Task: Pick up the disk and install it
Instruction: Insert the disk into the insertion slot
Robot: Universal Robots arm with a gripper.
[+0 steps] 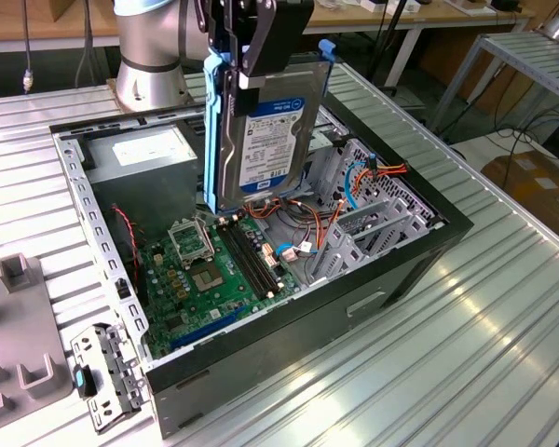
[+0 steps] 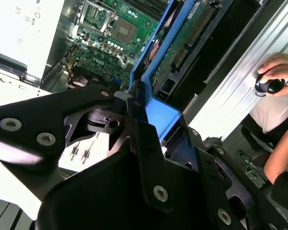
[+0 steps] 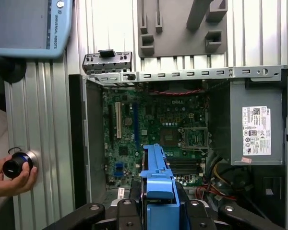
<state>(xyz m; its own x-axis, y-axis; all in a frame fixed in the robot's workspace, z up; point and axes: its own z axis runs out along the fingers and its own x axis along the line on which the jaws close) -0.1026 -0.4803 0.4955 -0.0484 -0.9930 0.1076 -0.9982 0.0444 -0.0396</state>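
Open computer case (image 1: 373,300) — green motherboard (image 1: 205,276)

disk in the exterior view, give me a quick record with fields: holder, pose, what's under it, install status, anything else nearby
holder: gripper, shut on the disk at its upper end
pose: upright, label facing the exterior camera, blue rails along its edges
below it: open computer case, lower edge above the motherboard
install status: not yet seated in the case
nearby: power supply inside the case; a person's hand on a black knob beside the case
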